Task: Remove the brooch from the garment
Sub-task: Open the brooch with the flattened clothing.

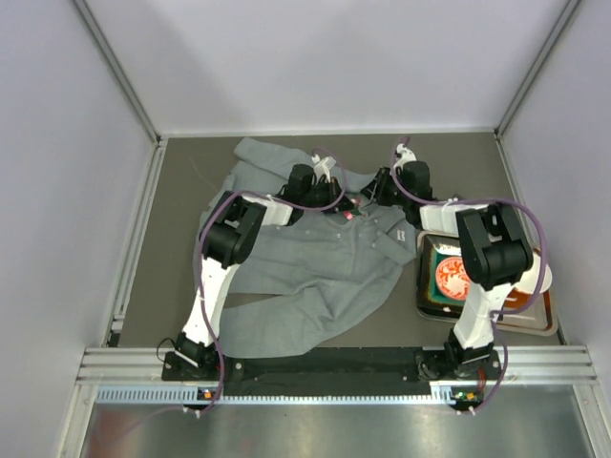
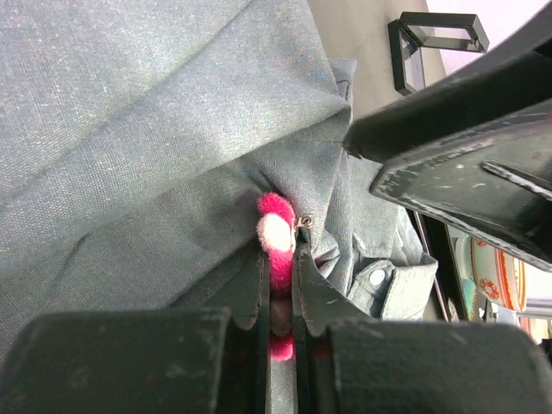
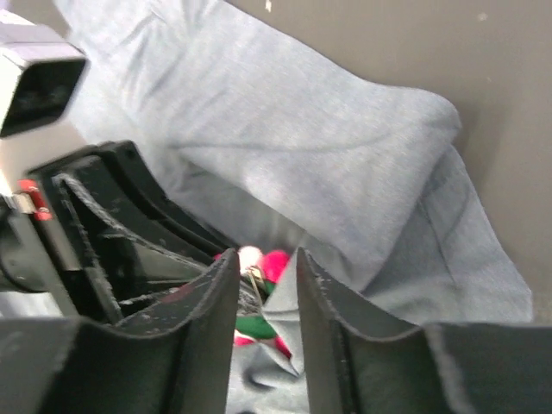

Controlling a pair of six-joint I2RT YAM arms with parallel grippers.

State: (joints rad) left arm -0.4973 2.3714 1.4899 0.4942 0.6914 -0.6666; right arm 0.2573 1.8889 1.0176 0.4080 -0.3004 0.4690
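Observation:
The grey garment (image 1: 305,277) lies rumpled on the dark table. The pink brooch (image 1: 348,216) sits near its collar, between my two grippers. My left gripper (image 1: 336,202) is shut on the brooch (image 2: 274,226), with its petals pinched between the jaws of that gripper (image 2: 279,250). My right gripper (image 1: 363,202) faces it from the right. Its jaws (image 3: 263,259) are narrowly apart and closing on a fold of the garment (image 3: 328,129) right at the brooch (image 3: 278,261). A green leaf and the metal pin show between them.
A dark tray (image 1: 423,307) holding an orange-patterned dish (image 1: 451,277) sits on the table at the right, beside the right arm. White walls enclose the table on three sides. A shirt cuff with a white button (image 2: 377,277) lies just right of the left fingers.

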